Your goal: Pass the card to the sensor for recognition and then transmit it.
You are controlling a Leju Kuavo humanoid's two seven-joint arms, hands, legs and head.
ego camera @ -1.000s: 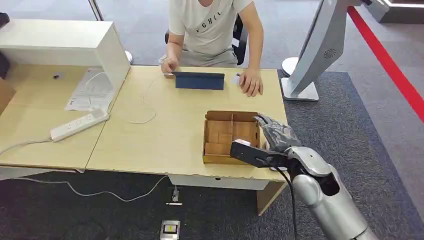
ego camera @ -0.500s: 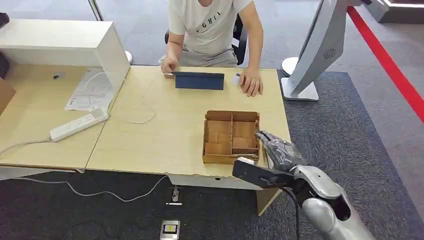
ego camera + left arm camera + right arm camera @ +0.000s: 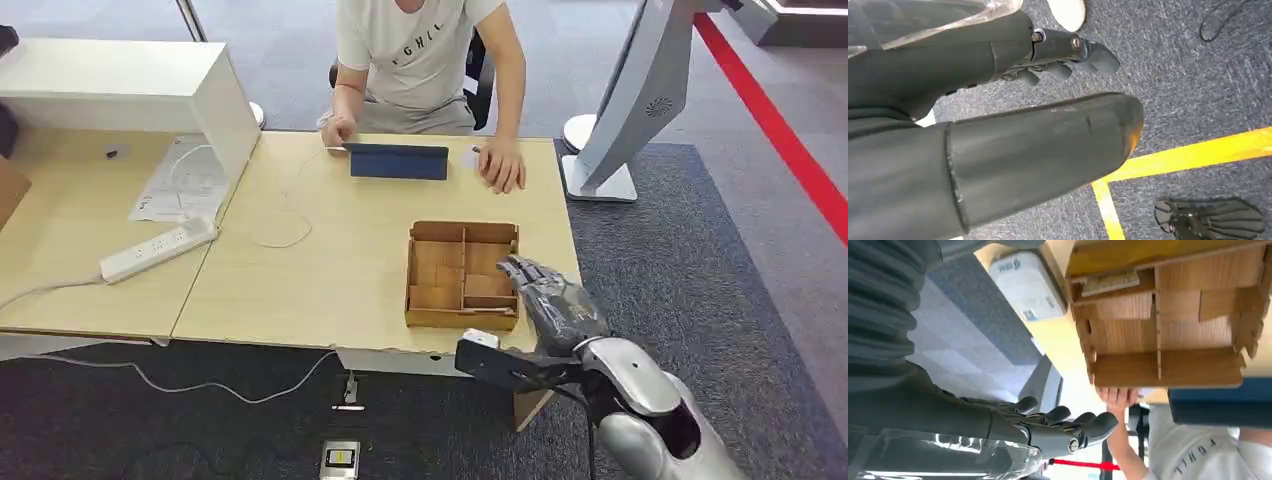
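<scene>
1. The left robot hand [image 3: 998, 55] hung over grey carpet [image 3: 1198, 75] marked with a yellow floor line [image 3: 1198, 152]. Its fingers were loosely extended and apart from the thumb, with nothing in them.
2. A white power strip [image 3: 158, 250] lay on the left part of the pale wooden bench [image 3: 330, 270].
3. A dark blue folded tablet case [image 3: 398, 162] stood at the far edge of the bench. A seated person's hand [image 3: 503, 165] rested flat just beside it.
4. A brown partitioned wooden tray [image 3: 462, 319] sat near the bench's front right corner.
5. A pale rectangular card [image 3: 1110, 282] lay in the tray's front right compartment, against the front wall.
6. The right robot hand [image 3: 550, 298] hovered just beside the tray's right front corner. It was released, with fingers spread and pointing away from the robot, and it touched neither card nor tray.
7. A white slanted kiosk stand [image 3: 630, 100] stood on the carpet, right of the bench.
</scene>
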